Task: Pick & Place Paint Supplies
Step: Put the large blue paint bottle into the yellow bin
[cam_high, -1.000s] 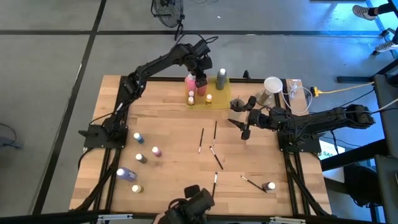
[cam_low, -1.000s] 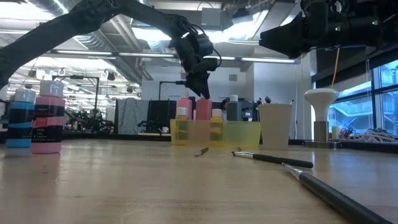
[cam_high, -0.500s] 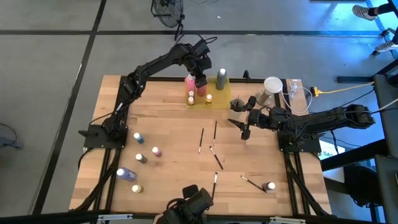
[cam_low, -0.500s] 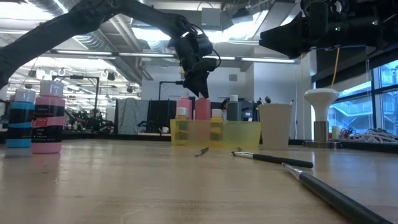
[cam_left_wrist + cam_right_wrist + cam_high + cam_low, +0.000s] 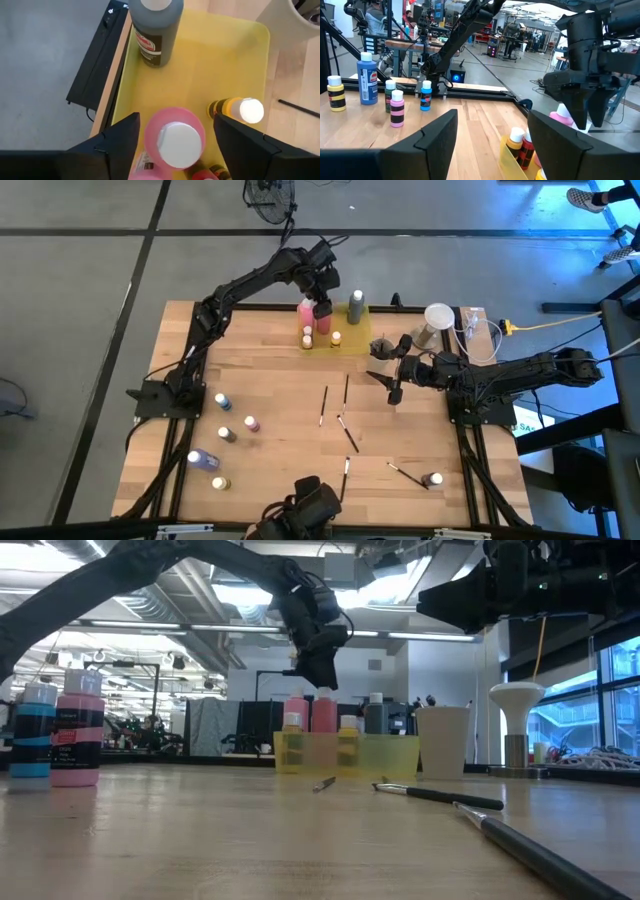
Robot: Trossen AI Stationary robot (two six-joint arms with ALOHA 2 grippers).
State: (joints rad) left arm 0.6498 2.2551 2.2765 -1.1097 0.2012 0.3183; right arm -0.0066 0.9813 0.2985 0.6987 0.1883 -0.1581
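Wooden tabletop (image 5: 290, 380) carries most of what is left to gather: nearest the camera edge lie a pale-capped bottle (image 5: 435, 478) and a brush (image 5: 405, 473) beside it, then three more brushes (image 5: 346, 403) scattered mid-table, and on the left side a cluster of small bottles (image 5: 222, 401) (blue, pink, purple and yellow among them). These are well apart from one another, so there is room to come down on each.

Farther back, the right gripper (image 5: 392, 376) hangs by the beige cup, jaws apart and holding nothing; that arm waits.

At the far edge sits the yellow tray (image 5: 215, 65), and here the step in hand looks like a release. The left gripper (image 5: 322, 297) hovers just above the pink bottle (image 5: 172, 142), its fingers (image 5: 120, 142) spread wide to either side of the white cap and touching nothing, so the bottle stands on its own in the tray. Around it are a grey bottle (image 5: 155, 27) and small yellow bottles (image 5: 237, 110), close together.

Next, I judge, the left arm should lift straight up, since any sideways drift could knock the neighbours. The tray lies against the table's far rim with the beige cup (image 5: 432, 323) just beside it, so open room is toward the table's middle.
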